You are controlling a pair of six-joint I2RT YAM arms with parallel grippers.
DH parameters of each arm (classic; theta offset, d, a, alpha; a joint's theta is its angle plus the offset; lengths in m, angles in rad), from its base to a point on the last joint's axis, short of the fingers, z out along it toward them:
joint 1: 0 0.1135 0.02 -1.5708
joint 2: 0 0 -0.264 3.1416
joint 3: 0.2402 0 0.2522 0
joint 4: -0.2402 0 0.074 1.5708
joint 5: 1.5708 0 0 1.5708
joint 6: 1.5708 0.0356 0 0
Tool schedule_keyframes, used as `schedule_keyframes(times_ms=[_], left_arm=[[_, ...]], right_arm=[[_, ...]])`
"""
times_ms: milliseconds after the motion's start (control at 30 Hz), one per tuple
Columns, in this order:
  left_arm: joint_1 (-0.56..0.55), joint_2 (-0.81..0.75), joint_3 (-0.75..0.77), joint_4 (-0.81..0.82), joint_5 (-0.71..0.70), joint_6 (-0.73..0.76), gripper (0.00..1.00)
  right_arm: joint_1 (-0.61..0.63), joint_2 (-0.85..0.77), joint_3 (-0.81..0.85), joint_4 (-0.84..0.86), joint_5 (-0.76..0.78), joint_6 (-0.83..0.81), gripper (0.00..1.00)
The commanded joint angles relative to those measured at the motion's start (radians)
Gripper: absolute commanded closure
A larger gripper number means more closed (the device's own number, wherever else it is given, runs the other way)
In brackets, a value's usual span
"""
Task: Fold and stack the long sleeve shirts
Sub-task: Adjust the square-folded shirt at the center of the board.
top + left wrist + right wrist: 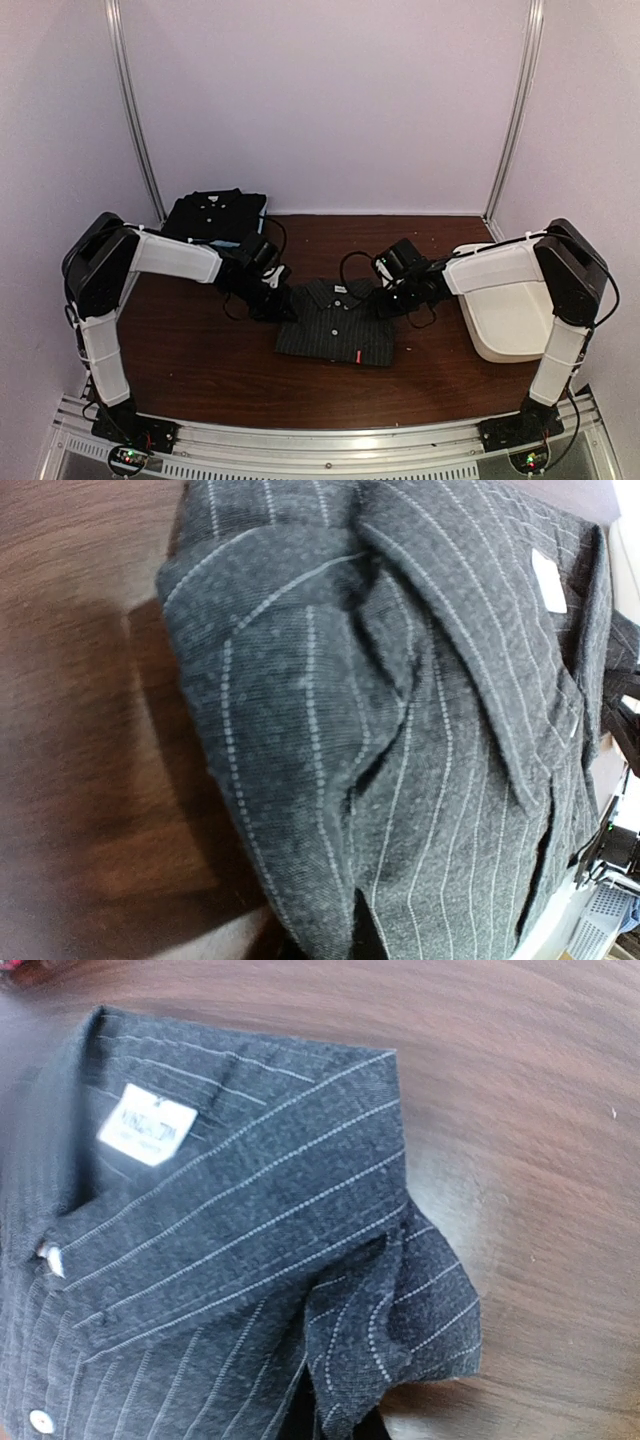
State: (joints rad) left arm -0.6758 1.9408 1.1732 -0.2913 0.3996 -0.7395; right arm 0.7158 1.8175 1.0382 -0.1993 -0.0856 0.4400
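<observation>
Table [200,370]: dark brown wood grain, boxed in by pale lilac walls [330,100], with a metal post [135,120] in each back corner. A slotted aluminium rail [330,445] runs along the near edge by the arm bases. The pinstriped shirt [335,325] lies folded into a rectangle at table centre, collar toward the back wall, buttons up, with a small red tag [357,356] at its near hem. A folded black shirt [213,215] sits in the back left corner, and a sliver of light blue cloth [230,242] shows at its near edge. The white tub [510,320] rests at the right, partly covered by the right forearm. The left pincer [280,305] is at the shirt's left shoulder and the right pincer [388,303] at its right shoulder. From above I see both only as dark shapes against dark cloth. Each wrist camera shows only the tips of its own fingers, so I cannot tell how wide either pincer is or whether it grips the fabric. The wrist views are close and blurred at the edges, showing a bunched shoulder fold each. The white neck label [147,1124] is unreadable, and one button [40,1421] is partly covered by the collar.
</observation>
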Motion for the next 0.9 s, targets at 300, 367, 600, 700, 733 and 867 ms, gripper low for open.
schedule_keyframes(times_ms=[300, 367, 600, 700, 733, 867], left_arm=[[-0.018, -0.364, -0.099, -0.136, -0.088, -0.061, 1.00], [-0.018, -0.353, -0.133, -0.124, -0.091, -0.065, 1.00], [0.054, -0.237, -0.148, -0.116, -0.170, -0.006, 0.51], [0.073, -0.265, -0.139, -0.122, -0.189, 0.017, 0.46], [0.074, -0.275, -0.130, -0.130, -0.198, 0.022, 0.46], [0.071, -0.317, -0.109, -0.135, -0.178, 0.031, 0.51]], right_arm=[[0.043, -0.156, 0.095, -0.097, -0.061, -0.008, 1.00], [0.032, -0.136, 0.092, -0.093, -0.064, -0.019, 1.00], [-0.071, -0.012, 0.099, -0.080, -0.056, -0.073, 0.78], [-0.072, -0.041, 0.101, -0.095, -0.040, -0.073, 0.54], [-0.072, -0.055, 0.100, -0.101, -0.032, -0.068, 0.51], [-0.063, -0.117, 0.105, -0.142, 0.034, -0.038, 0.47]])
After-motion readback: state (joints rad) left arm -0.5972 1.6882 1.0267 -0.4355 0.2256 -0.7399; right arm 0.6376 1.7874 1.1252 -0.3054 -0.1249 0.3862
